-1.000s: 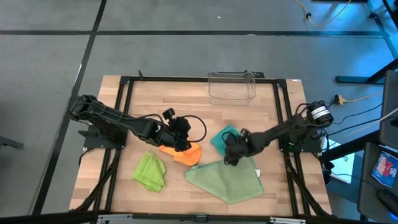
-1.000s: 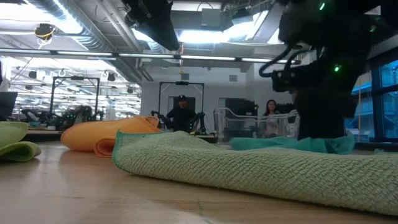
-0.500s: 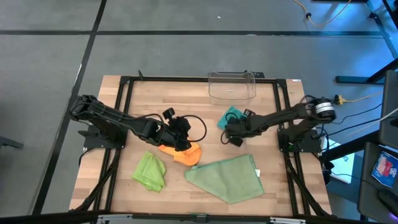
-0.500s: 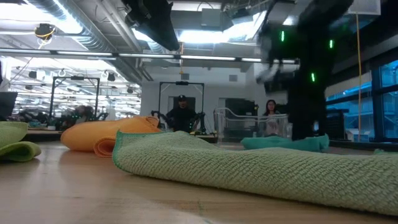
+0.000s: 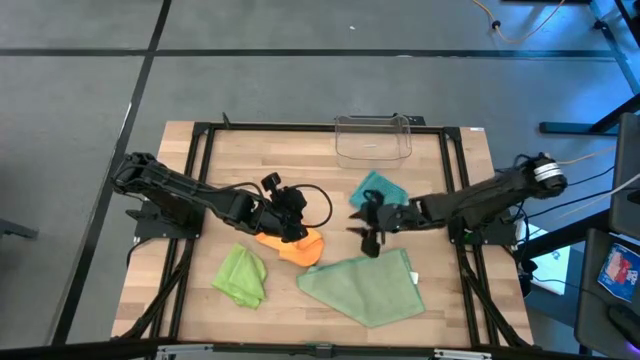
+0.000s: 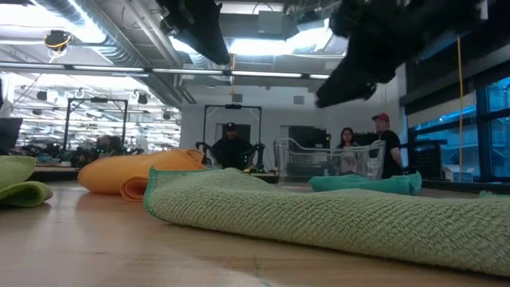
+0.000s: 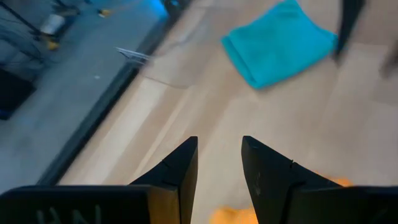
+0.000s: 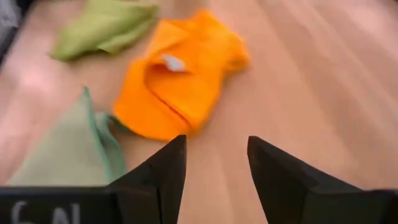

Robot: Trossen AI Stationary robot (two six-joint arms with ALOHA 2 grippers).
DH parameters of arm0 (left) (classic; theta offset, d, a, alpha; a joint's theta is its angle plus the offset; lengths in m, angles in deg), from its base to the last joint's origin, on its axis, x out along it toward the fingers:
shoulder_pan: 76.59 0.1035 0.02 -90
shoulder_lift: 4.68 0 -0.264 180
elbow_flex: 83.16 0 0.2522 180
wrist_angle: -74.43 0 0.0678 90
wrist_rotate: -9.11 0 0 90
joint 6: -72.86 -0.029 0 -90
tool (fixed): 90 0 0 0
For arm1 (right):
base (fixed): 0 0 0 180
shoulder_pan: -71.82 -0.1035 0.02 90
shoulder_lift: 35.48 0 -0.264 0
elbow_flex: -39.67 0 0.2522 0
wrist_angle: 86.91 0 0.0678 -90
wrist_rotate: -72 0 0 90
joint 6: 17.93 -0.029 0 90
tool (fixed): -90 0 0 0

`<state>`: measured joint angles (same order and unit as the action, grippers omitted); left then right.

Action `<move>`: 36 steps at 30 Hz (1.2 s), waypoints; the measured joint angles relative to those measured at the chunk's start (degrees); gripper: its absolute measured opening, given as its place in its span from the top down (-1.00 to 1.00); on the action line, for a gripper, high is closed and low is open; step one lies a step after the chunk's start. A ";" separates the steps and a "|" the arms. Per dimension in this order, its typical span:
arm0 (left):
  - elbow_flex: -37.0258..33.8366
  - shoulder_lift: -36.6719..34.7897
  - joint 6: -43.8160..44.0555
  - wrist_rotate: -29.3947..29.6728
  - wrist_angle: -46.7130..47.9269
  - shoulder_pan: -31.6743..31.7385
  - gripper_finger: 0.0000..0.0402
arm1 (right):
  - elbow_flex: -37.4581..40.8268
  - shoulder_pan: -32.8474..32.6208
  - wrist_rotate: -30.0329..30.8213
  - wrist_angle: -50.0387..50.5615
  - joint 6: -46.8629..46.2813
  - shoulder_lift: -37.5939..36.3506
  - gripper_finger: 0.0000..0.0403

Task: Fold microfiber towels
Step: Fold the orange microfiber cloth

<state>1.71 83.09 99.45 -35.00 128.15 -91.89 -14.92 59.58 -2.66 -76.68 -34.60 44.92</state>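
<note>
The orange towel [image 5: 295,243] lies crumpled mid-table; it also shows in the right wrist view [image 8: 177,78]. My left gripper [image 5: 298,230] hovers over it, open and empty [image 7: 219,142]. The teal towel [image 5: 380,188] lies flat toward the far right, near the bin. My right gripper [image 5: 364,230] is open and empty [image 8: 216,140], above bare table between the teal towel and the sage green towel [image 5: 368,285]. The sage towel lies spread at the near edge. The lime towel [image 5: 243,275] lies bunched at the near left.
A clear plastic bin [image 5: 373,140] stands at the far edge, behind the teal towel. A black frame [image 5: 200,160] runs round the table top. People stand in the room beyond the table [image 6: 231,147].
My right gripper has dragged the teal towel from beside the sage towel toward the far edge, let go of it near the bin, and drawn back toward the near edge. The teal towel now lies flatter and farther from the sage towel.
</note>
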 joint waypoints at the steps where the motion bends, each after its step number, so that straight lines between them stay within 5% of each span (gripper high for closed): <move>1: 0.00 0.00 0.18 1.62 0.21 -0.03 0.42 | 0.75 0.01 -1.12 -4.61 0.54 1.93 0.14; 5: -0.04 -1.20 0.48 7.77 1.12 -0.77 0.42 | -1.54 0.01 -4.06 -16.28 3.37 10.79 0.14; 16: -0.02 -11.08 5.18 12.03 12.44 -0.04 0.42 | -22.89 0.96 -9.56 -10.31 -1.45 30.59 0.14; 21: 0.02 -15.99 7.70 10.31 16.01 2.41 0.42 | -30.21 0.88 -13.44 1.05 -7.32 34.98 0.14; 36: 0.00 -16.18 7.52 7.44 17.19 3.62 0.42 | -37.43 3.06 -13.50 -0.70 -8.30 42.54 0.14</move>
<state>1.70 66.91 106.97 -27.56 145.34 -88.28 -52.34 62.65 -16.16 -77.38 -42.90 87.46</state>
